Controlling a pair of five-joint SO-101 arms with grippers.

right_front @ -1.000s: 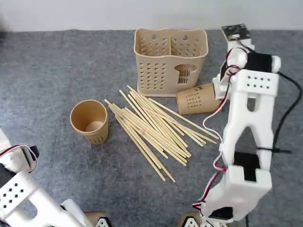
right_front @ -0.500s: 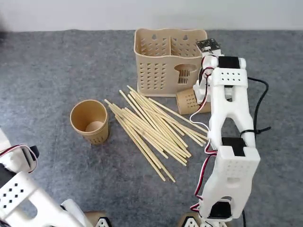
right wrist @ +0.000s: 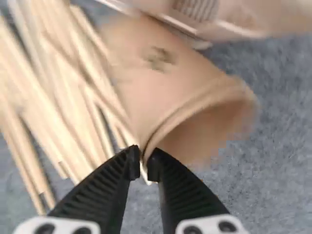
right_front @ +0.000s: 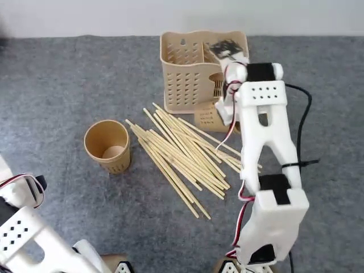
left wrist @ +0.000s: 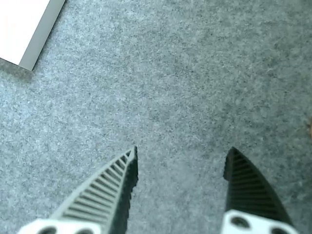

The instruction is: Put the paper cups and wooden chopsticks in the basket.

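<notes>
The right gripper (right wrist: 141, 158) pinches the rim of a tipped paper cup (right wrist: 170, 97) just before the basket (right_front: 182, 74), beside the wooden chopsticks (right_front: 182, 156); a second cup (right_front: 107, 145) stands upright to the left; the left gripper (left wrist: 180, 161) hangs spread.

A grey tabletop (right_front: 57, 85) with a coarse, carpet-like surface (flecked lighter and darker up close) spreads across the high view. A pale wall (right_front: 85, 17) runs along its far edge. The left wrist view shows a white panel (left wrist: 22, 27) with a grey edge bordering the grey surface.
</notes>
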